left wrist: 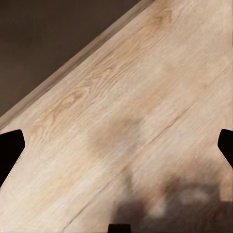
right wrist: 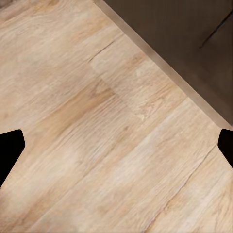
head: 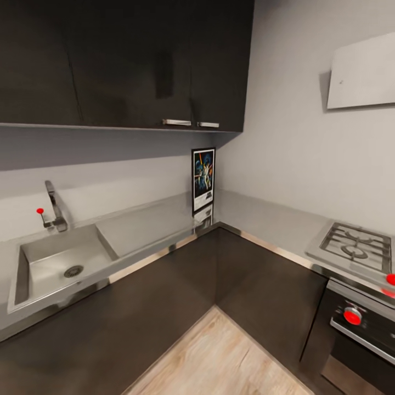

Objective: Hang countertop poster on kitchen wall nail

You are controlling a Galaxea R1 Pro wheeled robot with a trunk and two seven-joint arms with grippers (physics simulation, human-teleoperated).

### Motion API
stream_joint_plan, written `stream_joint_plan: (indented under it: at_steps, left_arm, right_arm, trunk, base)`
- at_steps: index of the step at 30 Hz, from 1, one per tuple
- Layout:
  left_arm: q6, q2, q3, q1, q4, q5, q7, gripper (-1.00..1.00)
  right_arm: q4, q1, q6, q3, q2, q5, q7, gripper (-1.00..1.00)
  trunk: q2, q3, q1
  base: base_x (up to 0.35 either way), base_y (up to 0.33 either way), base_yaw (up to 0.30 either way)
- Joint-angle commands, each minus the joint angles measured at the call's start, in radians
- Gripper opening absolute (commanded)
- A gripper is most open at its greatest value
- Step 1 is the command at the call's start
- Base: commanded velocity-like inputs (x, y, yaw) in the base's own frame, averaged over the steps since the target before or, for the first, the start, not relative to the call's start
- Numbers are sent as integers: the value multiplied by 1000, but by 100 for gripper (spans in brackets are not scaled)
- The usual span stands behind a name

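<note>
The poster (head: 203,178) stands upright in the inner corner of the kitchen countertop (head: 148,225), leaning against the back wall, with colourful figures on dark blue inside a white border. The wall nails are out of view. My left gripper (left wrist: 116,148) hangs over the wooden floor, its black fingertips (left wrist: 9,150) spread wide, open and empty. My right gripper (right wrist: 116,148) is also open and empty above the floor, its fingertips (right wrist: 225,145) near a dark cabinet base.
A square sink (head: 55,263) with a tap (head: 55,208) is set into the left run of the worktop. A gas hob (head: 356,247) over an oven with red knobs (head: 352,316) sits at the right. Dark wall cabinets (head: 137,60) hang above; a pale hood (head: 363,71) is on the right wall.
</note>
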Motion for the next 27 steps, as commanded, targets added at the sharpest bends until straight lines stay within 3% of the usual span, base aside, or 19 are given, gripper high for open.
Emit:
stream_joint_plan:
  at_steps: [1,5,10,27]
  left_arm:
    - [-2,0,1,0,-1,-1,0,100]
    - [-2,0,1,0,-1,-1,0,100]
    - [-1,-1,1,0,-1,0,0,100]
    - [-2,-1,-1,0,-1,-2,0,100]
  right_arm:
    - [2,-1,-3,0,0,3,0,100]
    - [18,-1,-4,0,3,3,0,100]
    - [93,-1,-6,1,25,2,0,100]
    - [107,-1,-6,3,28,2,-1,100]
  trunk:
    - [0,-1,1]
    - [0,-1,1]
    - [0,-1,1]
    - [0,-1,1]
  base:
    - [337,0,0]
    - [337,0,0]
    - [337,0,0]
    - [326,0,0]
